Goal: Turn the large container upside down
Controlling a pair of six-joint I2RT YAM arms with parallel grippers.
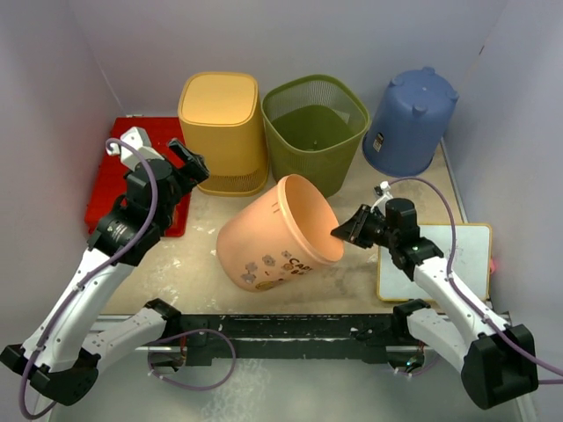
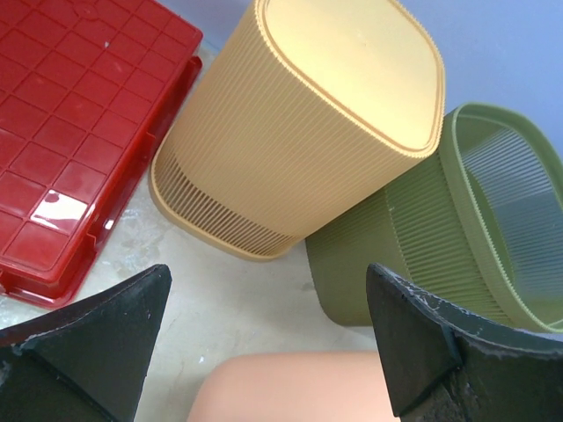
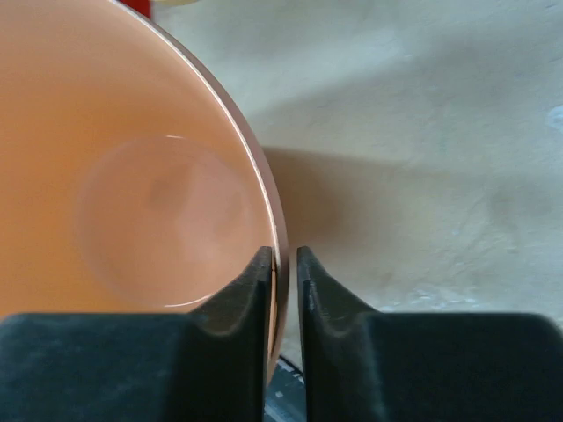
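The large container (image 1: 273, 242) is a peach bucket with printed flowers. It lies tilted on its side in the middle of the table, its mouth facing up and to the right. My right gripper (image 1: 339, 231) is shut on its rim at the right edge. In the right wrist view the two fingers of this gripper (image 3: 283, 255) straddle the thin rim, with the bucket's inside (image 3: 132, 176) to the left. My left gripper (image 1: 189, 163) hangs open above and to the left of the bucket. The left wrist view shows nothing between its jaws (image 2: 268, 272), only the bucket's peach wall (image 2: 299, 387) below.
At the back stand an upside-down yellow bin (image 1: 222, 123), an upright green basket (image 1: 315, 127) and an upside-down blue bin (image 1: 410, 119). A red tray (image 1: 173, 220) lies at the left under my left arm. A white board (image 1: 471, 251) lies at the right.
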